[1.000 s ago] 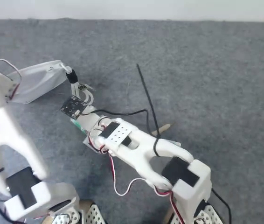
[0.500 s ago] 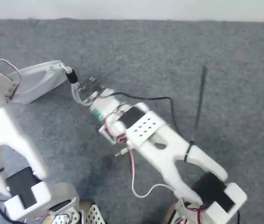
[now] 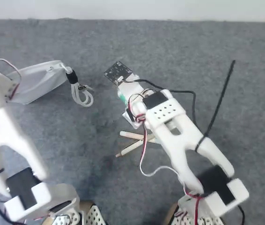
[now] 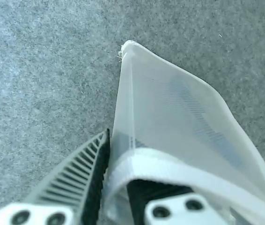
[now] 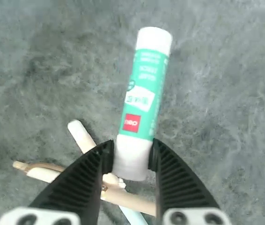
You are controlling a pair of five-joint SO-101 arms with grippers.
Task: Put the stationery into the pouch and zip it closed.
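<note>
At the far left of the high view, my left gripper (image 4: 118, 176) is shut on the rim of the white mesh pouch (image 3: 39, 82). The pouch (image 4: 174, 117) lies on the grey mat, its black zip pull and white cord loop (image 3: 81, 93) trailing toward the centre. My right gripper (image 5: 131, 157) is opening around the white end of a green-and-white glue stick (image 5: 144, 93), held above the mat at the centre of the table. That glue stick (image 3: 121, 98) sits well to the right of the pouch's cord. Beige pens (image 3: 135, 140) lie crossed under the right arm, and the pens (image 5: 43, 171) also appear below the glue stick.
Grey carpet-like mat (image 3: 193, 47) covers the table up to a pale wall at the back. A black cable (image 3: 221, 103) sticks up from the right arm. Both arm bases stand at the front edge.
My right arm has swung right, away from the pouch's cord, carrying the glue stick. The beige pens it covered now show. The left arm and pouch have stayed still.
</note>
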